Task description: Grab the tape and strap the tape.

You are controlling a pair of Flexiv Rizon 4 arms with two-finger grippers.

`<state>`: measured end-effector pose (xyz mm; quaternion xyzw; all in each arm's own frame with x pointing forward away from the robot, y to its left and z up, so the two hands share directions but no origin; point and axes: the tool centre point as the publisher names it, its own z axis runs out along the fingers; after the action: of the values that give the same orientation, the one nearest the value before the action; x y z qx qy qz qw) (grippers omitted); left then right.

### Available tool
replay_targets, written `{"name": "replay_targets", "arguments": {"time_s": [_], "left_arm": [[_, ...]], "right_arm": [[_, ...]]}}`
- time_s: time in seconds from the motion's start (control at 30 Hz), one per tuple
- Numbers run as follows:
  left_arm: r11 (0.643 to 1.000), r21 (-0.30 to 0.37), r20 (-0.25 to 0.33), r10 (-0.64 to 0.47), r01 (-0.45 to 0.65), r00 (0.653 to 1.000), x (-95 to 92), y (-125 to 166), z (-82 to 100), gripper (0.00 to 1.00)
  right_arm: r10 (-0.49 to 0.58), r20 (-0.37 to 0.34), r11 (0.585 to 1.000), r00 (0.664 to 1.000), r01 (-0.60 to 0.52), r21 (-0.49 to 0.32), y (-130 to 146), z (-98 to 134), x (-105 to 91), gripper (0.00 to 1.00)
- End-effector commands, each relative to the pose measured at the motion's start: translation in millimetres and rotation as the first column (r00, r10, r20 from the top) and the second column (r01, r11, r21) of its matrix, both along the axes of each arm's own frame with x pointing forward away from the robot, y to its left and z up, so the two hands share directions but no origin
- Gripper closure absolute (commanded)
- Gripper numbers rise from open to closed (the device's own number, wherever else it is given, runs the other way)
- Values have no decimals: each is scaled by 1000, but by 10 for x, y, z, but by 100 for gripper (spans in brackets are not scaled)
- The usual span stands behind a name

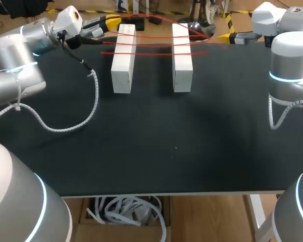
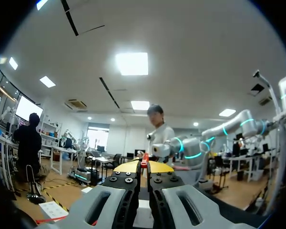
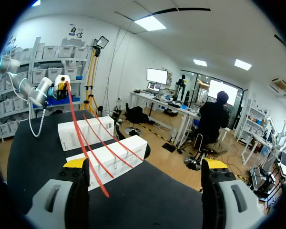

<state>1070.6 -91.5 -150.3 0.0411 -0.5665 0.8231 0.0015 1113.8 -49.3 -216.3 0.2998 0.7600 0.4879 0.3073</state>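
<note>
Red tape (image 1: 156, 44) runs in several strands across two white blocks (image 1: 123, 58) (image 1: 182, 58) at the back of the black table (image 1: 151, 151). My left gripper (image 1: 111, 22) is at the back left beside the left block, shut on a red tape end (image 2: 144, 161) that shows between its yellow tips. My right gripper (image 1: 226, 37) is at the back right beyond the right block, open, with nothing between its fingers. From the right wrist, the tape (image 3: 88, 152) stretches from the left gripper (image 3: 62, 88) over both blocks (image 3: 86, 131) toward the open right gripper (image 3: 145, 163).
A white coiled cable (image 1: 86, 118) from the left arm loops over the left part of the table. The right arm's upright joint is at the right edge. The table's front edge (image 1: 171, 193) runs across the foreground.
</note>
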Motion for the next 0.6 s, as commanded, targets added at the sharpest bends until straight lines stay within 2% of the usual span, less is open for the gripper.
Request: {"name": "replay_targets", "arguments": {"time_s": [0.03, 0.13, 0.33, 0.43, 0.6], "left_arm": [[1000, -27, 17, -13, 14, 1000, 1, -126, 34, 100], [998, -49, 42, -28, 30, 999, 24, -230, 88, 100], [998, -37, 76, -46, 49, 996, 41, -331, 161, 100], [1000, -10, 94, -23, 24, 995, 27, -359, 186, 100], [1000, -29, 99, -3, 6, 995, 16, -401, 230, 100]], "right_arm": [[0, 0, 1000, 1000, 0, 0, -2, -1, 1, 0], [0, 0, 1000, 1000, 0, 0, -2, -1, 1, 0], [0, 0, 1000, 1000, 0, 0, -2, -1, 1, 0], [0, 0, 1000, 1000, 0, 0, -2, -1, 1, 0], [0, 0, 1000, 1000, 0, 0, -2, -1, 1, 0]]}}
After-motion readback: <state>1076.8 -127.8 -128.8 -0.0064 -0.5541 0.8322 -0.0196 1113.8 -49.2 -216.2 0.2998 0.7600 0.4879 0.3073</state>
